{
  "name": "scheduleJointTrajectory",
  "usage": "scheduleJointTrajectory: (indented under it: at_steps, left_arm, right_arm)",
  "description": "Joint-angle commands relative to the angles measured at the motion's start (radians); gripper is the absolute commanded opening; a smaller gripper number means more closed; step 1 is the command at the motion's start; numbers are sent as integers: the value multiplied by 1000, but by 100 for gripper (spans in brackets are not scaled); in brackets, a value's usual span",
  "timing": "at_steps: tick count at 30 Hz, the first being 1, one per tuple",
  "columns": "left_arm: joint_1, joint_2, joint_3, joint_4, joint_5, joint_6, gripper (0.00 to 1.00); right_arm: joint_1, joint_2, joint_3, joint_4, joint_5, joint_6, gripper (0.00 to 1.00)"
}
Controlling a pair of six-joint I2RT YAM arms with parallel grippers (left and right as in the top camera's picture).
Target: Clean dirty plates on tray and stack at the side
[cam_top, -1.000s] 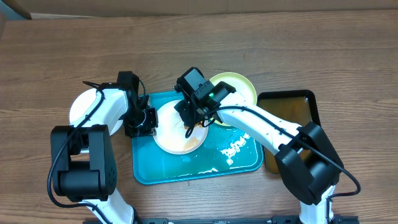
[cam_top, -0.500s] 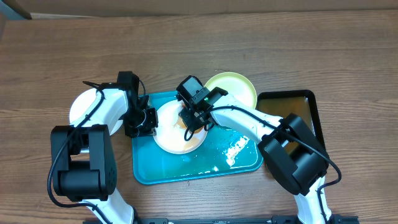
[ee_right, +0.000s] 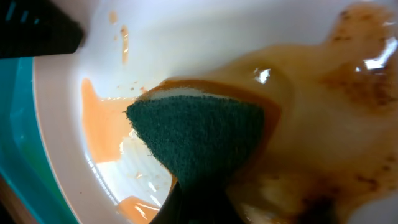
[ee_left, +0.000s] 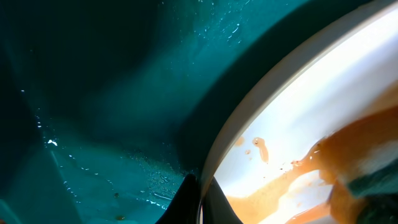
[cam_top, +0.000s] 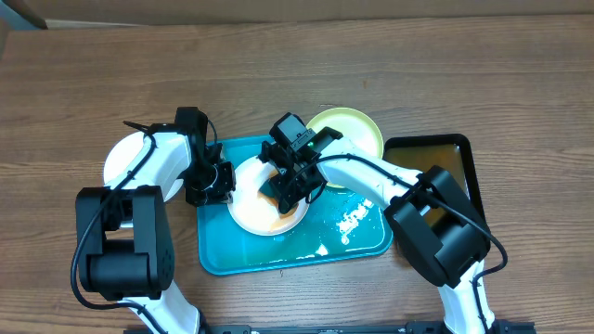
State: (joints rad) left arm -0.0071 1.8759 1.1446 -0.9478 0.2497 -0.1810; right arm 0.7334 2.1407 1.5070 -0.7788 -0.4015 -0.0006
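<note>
A white dirty plate [cam_top: 245, 206] with orange-brown liquid lies on the turquoise tray [cam_top: 278, 258]. My left gripper [cam_top: 223, 182] is shut on its left rim; in the left wrist view the dark fingertips [ee_left: 186, 202] pinch the rim of the plate [ee_left: 311, 106] over the wet tray [ee_left: 93, 93]. My right gripper [cam_top: 283, 192] is shut on a dark green sponge [ee_right: 199, 134], which presses on the smeared plate [ee_right: 217, 37]. A pale green-rimmed plate [cam_top: 360, 130] sits at the tray's back right corner. Another white plate [cam_top: 122, 160] lies on the table to the left.
A black tray [cam_top: 457, 158] of brownish water stands to the right of the turquoise tray. White foam and water patches [cam_top: 351, 223] lie on the tray's right half. The wooden table [cam_top: 418, 56] stretches behind the arms.
My right gripper has slid the sponge a little toward the plate's front, and the orange liquid has spread. The left gripper has kept its hold on the rim.
</note>
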Motion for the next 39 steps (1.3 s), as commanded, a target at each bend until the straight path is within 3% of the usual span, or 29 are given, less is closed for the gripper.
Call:
scheduleJointTrajectory:
  at_steps: [1,4,9,19,24,34,39]
  left_arm:
    - [-7,16,-6,6,3,0,4]
    - [-7,16,-6,6,3,0,4]
    - [-7,16,-6,6,3,0,4]
    - [-7,16,-6,6,3,0,4]
    - [-7,16,-6,6,3,0,4]
    - [-7,16,-6,6,3,1,4]
    - [-7,16,-6,7,3,0,4]
  right_arm:
    - [6,23,32,-5,11,7,4]
    - [-16,23,50,-7,242,123,4]
    - [-47,23,52,-5,441,133,4]
    - [-48,23,133,-29,515,61,4]
    - [-47,23,132,-23,494,133,4]
    - [-43,24,60,-126,121,132,4]
    - [-31,24,47,-177,26,129,4]
